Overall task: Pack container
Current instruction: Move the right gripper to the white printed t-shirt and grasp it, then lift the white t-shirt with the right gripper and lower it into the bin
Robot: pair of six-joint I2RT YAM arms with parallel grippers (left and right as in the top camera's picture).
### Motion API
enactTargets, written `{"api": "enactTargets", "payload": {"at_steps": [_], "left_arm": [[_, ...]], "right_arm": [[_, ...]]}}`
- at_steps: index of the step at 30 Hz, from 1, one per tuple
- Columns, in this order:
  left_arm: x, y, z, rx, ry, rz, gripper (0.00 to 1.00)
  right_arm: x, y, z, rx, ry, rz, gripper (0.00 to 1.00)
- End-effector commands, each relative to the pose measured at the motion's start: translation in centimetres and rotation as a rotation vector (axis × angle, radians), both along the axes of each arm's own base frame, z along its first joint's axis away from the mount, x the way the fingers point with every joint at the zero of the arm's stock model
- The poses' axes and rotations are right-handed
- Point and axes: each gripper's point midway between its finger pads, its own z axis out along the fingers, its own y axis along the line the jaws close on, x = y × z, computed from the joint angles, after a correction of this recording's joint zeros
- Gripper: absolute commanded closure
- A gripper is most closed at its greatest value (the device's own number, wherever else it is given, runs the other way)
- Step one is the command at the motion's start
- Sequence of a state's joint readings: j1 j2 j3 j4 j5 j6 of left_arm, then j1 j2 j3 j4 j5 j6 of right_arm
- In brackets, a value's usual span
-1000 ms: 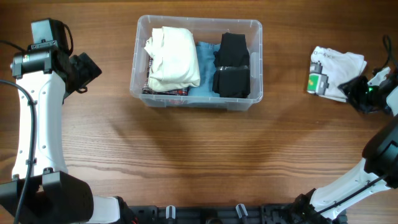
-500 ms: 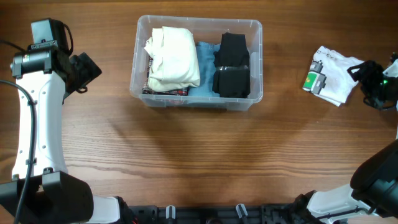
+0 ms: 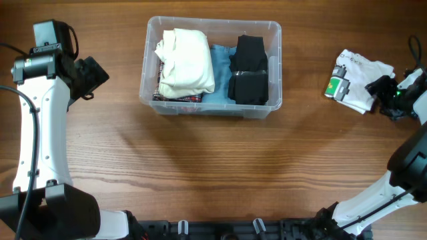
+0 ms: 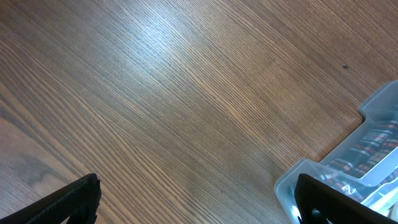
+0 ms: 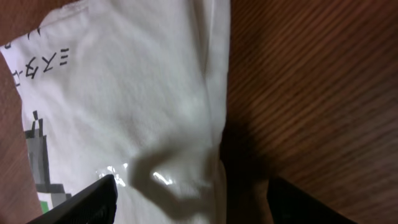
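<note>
Container: large clear rectangular plastic tub with rounded corners and a thick rim (image 3: pixel 145 67), on the brown wood-grain table (image 3: pixel 213 167), upper centre of the overhead view.

Contents, left to right:
- folded cream cloth (image 3: pixel 185 63), lying on top of a red plaid cloth (image 3: pixel 175 97) that shows at the near left edge
- folded light blue denim piece (image 3: pixel 219 73) in the middle
- two folded black cloth bundles (image 3: pixel 249 70) against the right wall

Left pincer (image 3: pixel 93 73): held over bare table, well apart from the tub on its left side. In the left wrist view the two dark fingertips (image 4: pixel 71 199) sit at opposite lower corners of the frame, so the jaws are spread wide with nothing between them. One corner of the tub (image 4: pixel 297 177) shows at the lower right.

Right pincer (image 3: pixel 389 89): at the far right of the table, at the right edge of a folded white cloth with black printed characters (image 3: pixel 360 75). A green, white and grey design is printed at the cloth's left end. In the right wrist view the jaws stand wide, and the cloth's folded right edge (image 5: pixel 211 124) lies between them, with neither finger pressing on it. Whether the fingertips touch the table: cannot tell.
</note>
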State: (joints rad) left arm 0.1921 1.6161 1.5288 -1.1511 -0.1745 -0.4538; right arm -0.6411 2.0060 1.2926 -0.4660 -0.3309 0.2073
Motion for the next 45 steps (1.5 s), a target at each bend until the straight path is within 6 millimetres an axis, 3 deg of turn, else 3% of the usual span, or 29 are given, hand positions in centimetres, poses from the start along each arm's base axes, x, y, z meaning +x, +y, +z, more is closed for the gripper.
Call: {"api": "enactTargets", "payload": {"at_steps": [1,4,7,8,9,12,14,15,19,21,23,24,25,28,30,34,37,40,42,44,45], "left_arm": [[-0.2,0.2,0.4,0.008,-0.01,0.005,0.0],[-0.2,0.2,0.4,0.008,-0.01,0.005,0.0],[-0.2,0.2,0.4,0.008,-0.01,0.005,0.0],[-0.2,0.2,0.4,0.008,-0.01,0.005,0.0],[-0.2,0.2,0.4,0.008,-0.01,0.005,0.0],[-0.2,0.2,0.4,0.008,-0.01,0.005,0.0],[-0.2,0.2,0.4,0.008,-0.01,0.005,0.0],[-0.2,0.2,0.4,0.008,-0.01,0.005,0.0],[-0.2,0.2,0.4,0.008,-0.01,0.005,0.0],[-0.2,0.2,0.4,0.008,-0.01,0.005,0.0],[-0.2,0.2,0.4,0.008,-0.01,0.005,0.0],[-0.2,0.2,0.4,0.008,-0.01,0.005,0.0],[-0.2,0.2,0.4,0.008,-0.01,0.005,0.0],[-0.2,0.2,0.4,0.008,-0.01,0.005,0.0],[-0.2,0.2,0.4,0.008,-0.01,0.005,0.0],[-0.2,0.2,0.4,0.008,-0.01,0.005,0.0],[-0.2,0.2,0.4,0.008,-0.01,0.005,0.0],[-0.2,0.2,0.4,0.008,-0.01,0.005,0.0],[-0.2,0.2,0.4,0.008,-0.01,0.005,0.0],[-0.2,0.2,0.4,0.008,-0.01,0.005,0.0],[-0.2,0.2,0.4,0.008,-0.01,0.005,0.0]], "right_arm": [[0.7,1.2,-2.1,0.059,0.003,0.02,0.36],[0.6,2.0,-3.6,0.08,0.032,0.034,0.54],[0.6,2.4,-3.5,0.077,0.036,0.05,0.71],[0.6,2.4,-3.2,0.08,0.039,0.049,0.82],[0.4,2.4,-2.7,0.086,0.044,0.044,0.9],[0.4,2.5,0.0,0.08,0.031,0.046,0.95],[1.0,3.4,3.7,0.081,-0.045,0.074,0.96],[1.9,4.9,7.2,0.091,-0.133,0.117,0.96],[2.5,9.7,15.3,0.101,-0.304,0.227,0.96],[2.1,15.5,21.9,0.117,-0.46,0.376,0.96],[1.4,19.5,25.3,0.142,-0.534,0.456,0.96],[1.0,21.4,26.5,0.151,-0.562,0.5,0.96],[0.4,24.8,28.1,0.168,-0.597,0.574,0.96],[-0.1,30.8,29.3,0.219,-0.628,0.707,0.96],[-0.4,36.8,29.9,0.261,-0.672,0.851,0.96],[0.9,43.5,29.3,0.313,-0.703,0.904,0.96],[2.8,46.0,25.5,0.31,-0.631,0.879,0.96],[4.3,46.3,19.6,0.302,-0.494,0.849,0.96],[5.3,45.1,13.7,0.251,-0.344,0.781,0.96],[5.4,43.7,10.0,0.194,-0.237,0.727,0.96],[5.3,43.1,9.1,0.167,-0.208,0.708,0.96]]}}
